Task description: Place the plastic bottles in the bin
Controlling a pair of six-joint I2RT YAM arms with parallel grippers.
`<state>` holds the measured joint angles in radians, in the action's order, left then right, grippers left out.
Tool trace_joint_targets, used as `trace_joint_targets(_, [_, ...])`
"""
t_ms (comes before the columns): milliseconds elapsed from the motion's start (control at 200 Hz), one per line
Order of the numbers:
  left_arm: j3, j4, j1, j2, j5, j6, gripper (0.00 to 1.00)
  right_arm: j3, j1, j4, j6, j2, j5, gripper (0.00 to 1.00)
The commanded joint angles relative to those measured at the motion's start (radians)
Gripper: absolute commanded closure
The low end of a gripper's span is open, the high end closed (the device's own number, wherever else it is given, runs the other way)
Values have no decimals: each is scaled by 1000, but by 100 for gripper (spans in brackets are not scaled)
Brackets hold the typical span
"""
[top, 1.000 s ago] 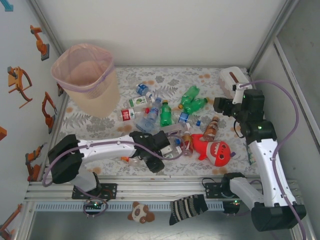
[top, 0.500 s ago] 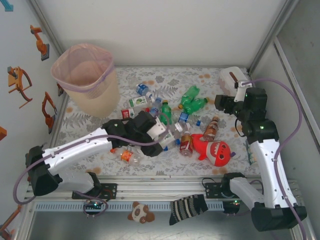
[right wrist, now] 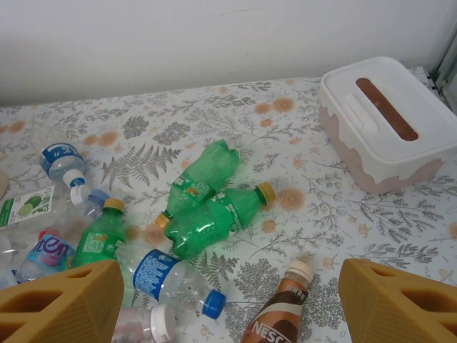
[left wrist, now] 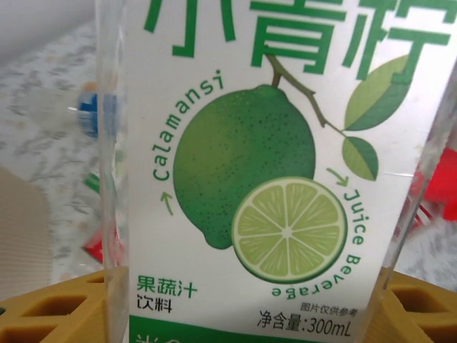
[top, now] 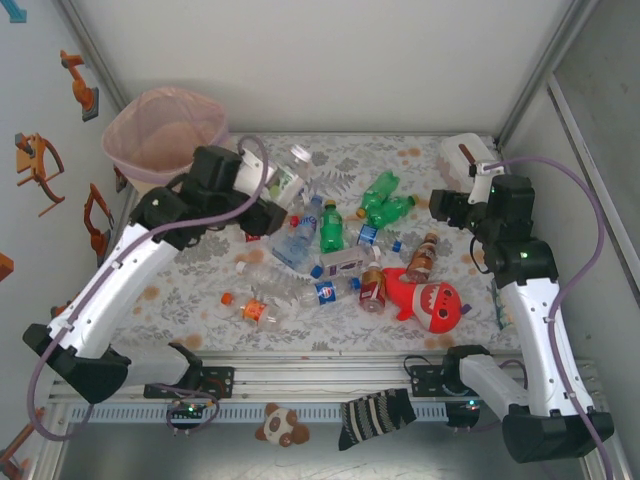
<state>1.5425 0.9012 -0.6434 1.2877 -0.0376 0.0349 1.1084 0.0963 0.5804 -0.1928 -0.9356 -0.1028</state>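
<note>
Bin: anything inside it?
Pinkish liner shows inside the bin, no bottles visible. The left arm, its tool holding a lime-label bottle, covers the near-right rim; the bottom is unclear.

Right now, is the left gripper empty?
No, the left gripper is closed on a calamansi juice bottle, whose lime label sits between the yellow fingers.

Bright diffuse light, faint shadows beneath the plastic bottles (right wrist: 207, 214); overhead and right wrist views sharp; left wrist view, lime-label bottle (left wrist: 243, 179) slightly soft, background blurred

Floral table (top: 200, 290), scattered bottles (top: 331, 228), shark plush (top: 430, 300)
</note>
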Motion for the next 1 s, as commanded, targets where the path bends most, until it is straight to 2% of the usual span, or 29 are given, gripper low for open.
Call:
trace_joint_targets(0, [75, 34, 94, 29, 1, 48, 40, 32, 10, -5, 8, -3, 11, 22])
trace_joint_targets(285, [249, 69, 349, 117, -35, 79, 42, 41, 10, -21, 8, -26, -3, 22])
trace_joint_targets(576, [364, 58, 539, 236, -21, 86, 43, 42, 10, -53, 4, -63, -17, 22])
trace_joint_targets(796, [432, 70, 642, 367, -20, 88, 45, 61, 10, -57, 18, -101, -15, 22])
trace_joint_targets(996, [449, 84, 674, 475, -31, 88, 46, 63, 10, -70, 22, -126, -12, 22])
